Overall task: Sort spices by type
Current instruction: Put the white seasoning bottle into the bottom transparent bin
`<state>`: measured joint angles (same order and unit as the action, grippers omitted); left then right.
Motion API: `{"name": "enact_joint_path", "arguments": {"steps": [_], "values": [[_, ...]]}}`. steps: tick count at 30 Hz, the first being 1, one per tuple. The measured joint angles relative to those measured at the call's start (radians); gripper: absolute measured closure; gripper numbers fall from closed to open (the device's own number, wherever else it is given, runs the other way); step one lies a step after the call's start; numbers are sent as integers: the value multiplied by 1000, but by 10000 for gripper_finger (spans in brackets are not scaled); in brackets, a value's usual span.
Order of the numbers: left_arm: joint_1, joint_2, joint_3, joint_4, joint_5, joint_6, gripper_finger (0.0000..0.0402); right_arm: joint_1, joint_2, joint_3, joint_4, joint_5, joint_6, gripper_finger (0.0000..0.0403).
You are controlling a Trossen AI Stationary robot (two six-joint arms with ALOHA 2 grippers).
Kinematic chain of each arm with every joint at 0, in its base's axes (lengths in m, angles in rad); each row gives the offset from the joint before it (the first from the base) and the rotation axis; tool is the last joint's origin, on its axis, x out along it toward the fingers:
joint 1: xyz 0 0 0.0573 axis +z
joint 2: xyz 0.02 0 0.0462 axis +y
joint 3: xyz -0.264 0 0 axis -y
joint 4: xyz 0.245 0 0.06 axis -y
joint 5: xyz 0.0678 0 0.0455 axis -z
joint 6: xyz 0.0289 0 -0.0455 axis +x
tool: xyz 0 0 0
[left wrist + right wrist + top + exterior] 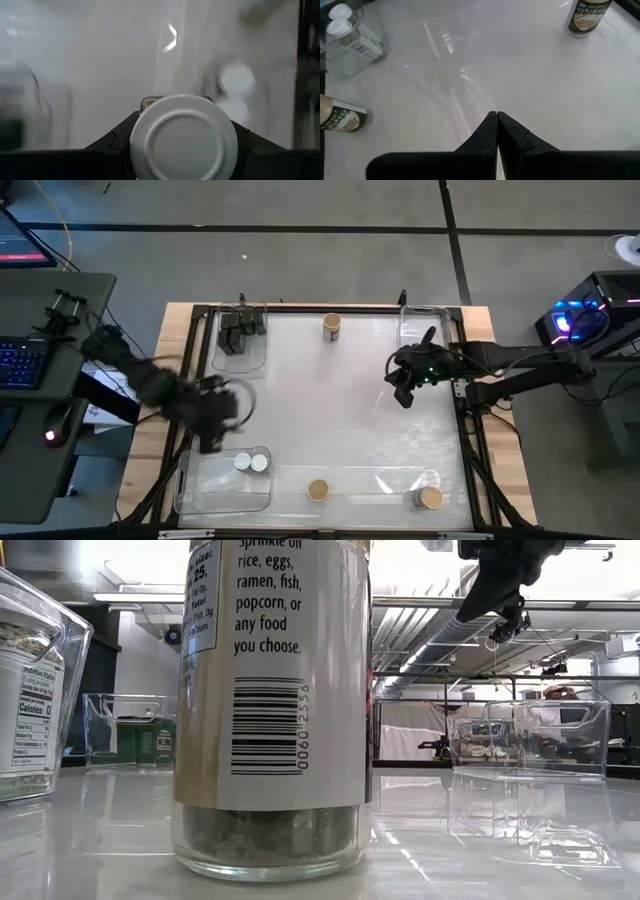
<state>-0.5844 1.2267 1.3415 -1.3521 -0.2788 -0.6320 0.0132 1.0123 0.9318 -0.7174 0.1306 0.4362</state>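
The left gripper (215,412) holds a white-topped jar (183,137) clamped between its fingers, above the table's (330,410) left side, near the bin (222,480) holding 2 white-topped jars (251,463). The right gripper (497,118), fingers pressed together and empty, hangs over the table's right side.

Layout, seen from above. On the desk (340,400), one bin (240,340) is sitting at the far left corner, holding the boxy containers (241,328). A second bin (222,480) is lying at the near left, holding two jars (252,463). A lone jar (332,328) is standing at the far edge, another (317,491) at the near edge, and a third (431,498) at the near right corner.
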Motion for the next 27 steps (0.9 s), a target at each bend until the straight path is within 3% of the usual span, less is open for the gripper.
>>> {"name": "enact_joint_path", "arguments": {"steps": [4,10,20,27], "values": [[-207,3,-59,-25,31,-207,235,0,19,0,20,-13,3,403],[-359,49,-220,210,70,-332,235,0,22,0,47,-19,32,403],[-380,148,-369,346,15,-354,235,0,22,0,46,-31,56,403],[-380,159,-399,462,-19,-357,235,0,22,0,45,-34,54,403]]}}
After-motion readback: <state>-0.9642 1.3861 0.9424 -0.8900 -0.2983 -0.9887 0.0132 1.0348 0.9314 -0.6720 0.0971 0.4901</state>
